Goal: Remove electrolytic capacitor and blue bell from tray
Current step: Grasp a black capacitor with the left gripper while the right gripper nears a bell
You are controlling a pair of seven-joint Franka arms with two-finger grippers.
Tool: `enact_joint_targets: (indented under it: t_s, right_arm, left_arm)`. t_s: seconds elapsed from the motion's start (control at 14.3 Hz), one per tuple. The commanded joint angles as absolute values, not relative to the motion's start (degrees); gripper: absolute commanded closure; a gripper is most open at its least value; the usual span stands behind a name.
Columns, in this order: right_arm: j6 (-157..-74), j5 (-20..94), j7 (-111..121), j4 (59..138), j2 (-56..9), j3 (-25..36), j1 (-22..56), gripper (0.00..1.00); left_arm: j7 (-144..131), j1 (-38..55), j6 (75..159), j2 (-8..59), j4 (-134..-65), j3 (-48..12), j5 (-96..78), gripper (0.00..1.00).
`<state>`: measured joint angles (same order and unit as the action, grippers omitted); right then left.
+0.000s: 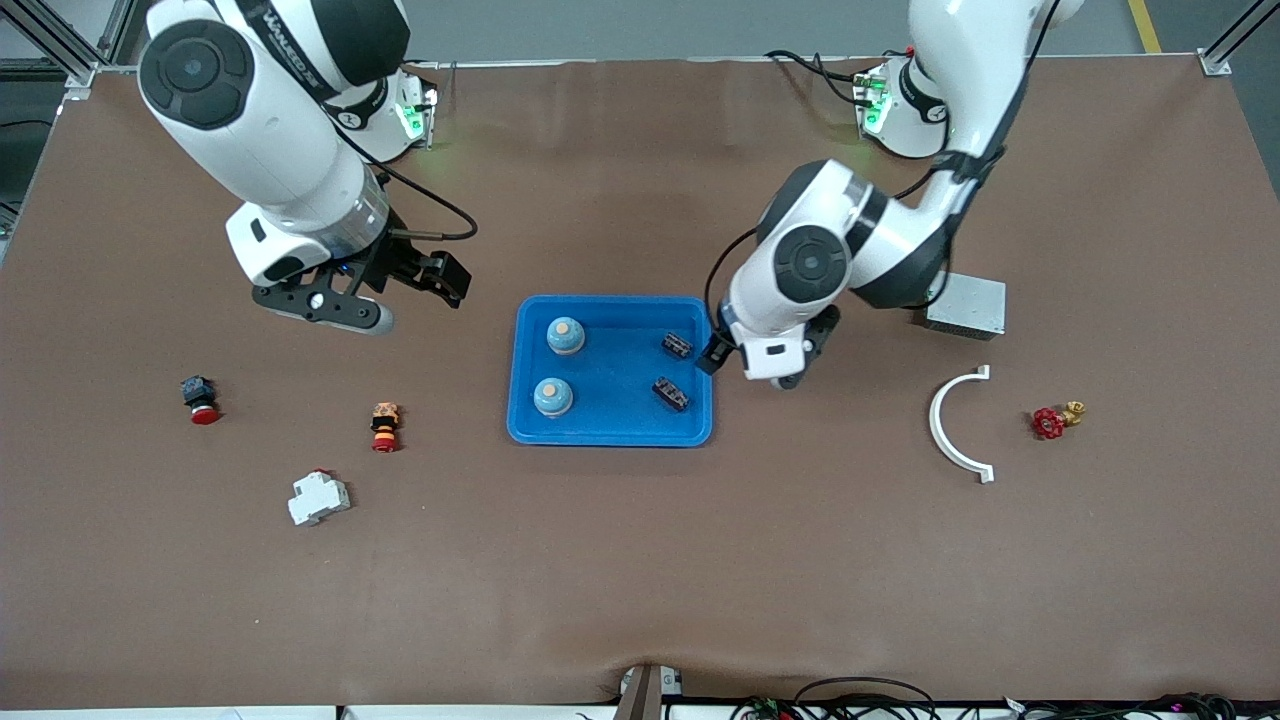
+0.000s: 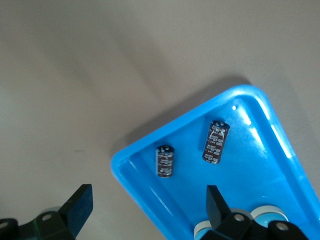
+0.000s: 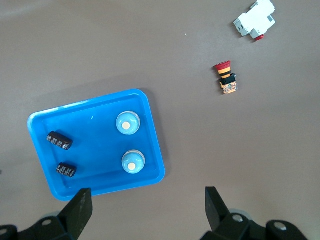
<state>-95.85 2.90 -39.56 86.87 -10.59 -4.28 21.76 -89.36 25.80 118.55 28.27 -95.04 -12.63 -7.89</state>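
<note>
Left pincer [image 1: 752,362], fingers spread and empty, hovers over the tray [image 1: 610,425] edge toward the left arm's end, beside two capacitors [image 1: 677,346]; it should drop straight, straddling one across its body. Right pincer [image 1: 385,290], also spread, waits above bare table [image 1: 640,580]; two blue bells [image 1: 566,336] stand along the tray's other edge.

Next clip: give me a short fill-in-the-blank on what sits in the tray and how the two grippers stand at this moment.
1. The blue tray holds two blue bells and ____ dark capacitors.
2. The left gripper hangs over the tray's edge toward the left arm's end, its fingers ____.
3. The right gripper is open over bare table and holds ____.
4. The white curved bracket lies on the table ____ the tray.

Missing words: two; open; nothing; outside
</note>
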Motion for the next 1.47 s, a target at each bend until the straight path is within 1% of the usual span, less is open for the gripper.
enact_joint_targets:
  t_s: [0.0, 0.07, 0.21, 0.42, 0.49, 0.56, 0.7, 0.84, 0.98, 1.05, 1.12, 1.19, 1.26, 1.33, 1.4]
  right_arm:
    - [-95.19, 2.81, -40.52, 87.1, -10.9, -3.78, 23.64, 0.0]
    - [-94.92, 2.81, -40.69, 87.19, -10.9, -3.78, 23.64, 0.0]
    - [-95.62, 3.42, -40.69, 87.19, -10.9, -3.78, 23.73, 0.0]
    - [-95.71, 8.69, -39.73, 87.1, -10.9, -3.43, 22.68, 0.0]
    - [-96.15, 8.79, -39.64, 87.19, -10.99, -3.51, 22.85, 0.0]
    - [-96.33, 8.79, -39.38, 87.19, -10.99, -3.52, 22.85, 0.0]
    - [-96.94, 8.79, -36.93, 87.27, -11.33, -3.6, 23.29, 0.0]
    - [-99.48, 9.05, -36.47, 87.89, -11.51, -3.6, 23.91, 0.0]
    - [-99.32, 11.77, -34.47, 87.46, -12.3, -3.78, 24.69, 0.0]
    - [-99.49, 10.91, -33.24, 87.36, -12.48, -3.69, 26.09, 0.0]
    - [-99.67, 10.46, -33.14, 87.45, -12.48, -3.6, 26.02, 0.0]
    - [-100.8, 11.07, -33.22, 87.54, -12.74, -3.52, 25.75, 0.0]
    - [-101.51, 11.07, -33.14, 87.63, -13.27, -3.52, 25.84, 0.0]
    - [-101.69, 10.2, -33.22, 87.8, -13.45, -3.52, 26.88, 0.0]
    - [-102.21, 6.89, -33.31, 88.5, -14.4, -3.6, 29.16, 0.0]
  left_arm:
    - [-91.05, 27.68, 129.25, 27.86, -102.54, -12.39, -8.26, 0.0]
    - [-91.05, 28.64, 132.33, 28.38, -104.31, -12.39, -8.26, 0.0]
    - [-91.4, 31.02, 135.95, 30.66, -104.85, -12.13, -8.17, 0.0]
    - [-92.64, 31.9, 141.49, 33.56, -104.85, -12.13, -7.91, 0.05]
    - [-92.64, 32.17, 143.07, 34.62, -104.85, -12.04, -7.82, 0.09]
    - [-92.64, 33.21, 143.26, 34.98, -105.03, -11.78, -7.74, 0.18]
    - [-93.07, 33.84, 143.61, 35.85, -105.03, -11.6, -6.86, 0.22]
    - [-95.96, 34.19, 145.1, 36.56, -104.85, -11.6, -5.9, 0.23]
    - [-97.11, 34.19, 145.37, 37.53, -104.85, -11.6, -3.0, 0.3]
    - [-97.82, 34.19, 145.89, 37.88, -104.77, -11.6, -2.38, 0.35]
    - [-98.17, 34.1, 146.51, 38.05, -104.85, -11.6, -2.29, 0.46]
    - [-98.52, 34.01, 146.43, 37.71, -104.94, -11.6, -2.29, 0.74]
    - [-99.22, 33.67, 146.34, 37.1, -104.94, -11.6, -2.29, 1.0]
    - [-100.45, 33.49, 146.16, 36.13, -104.85, -11.6, -2.29, 1.0]
    - [-101.42, 33.31, 145.99, 35.25, -104.85, -11.43, -2.2, 1.0]
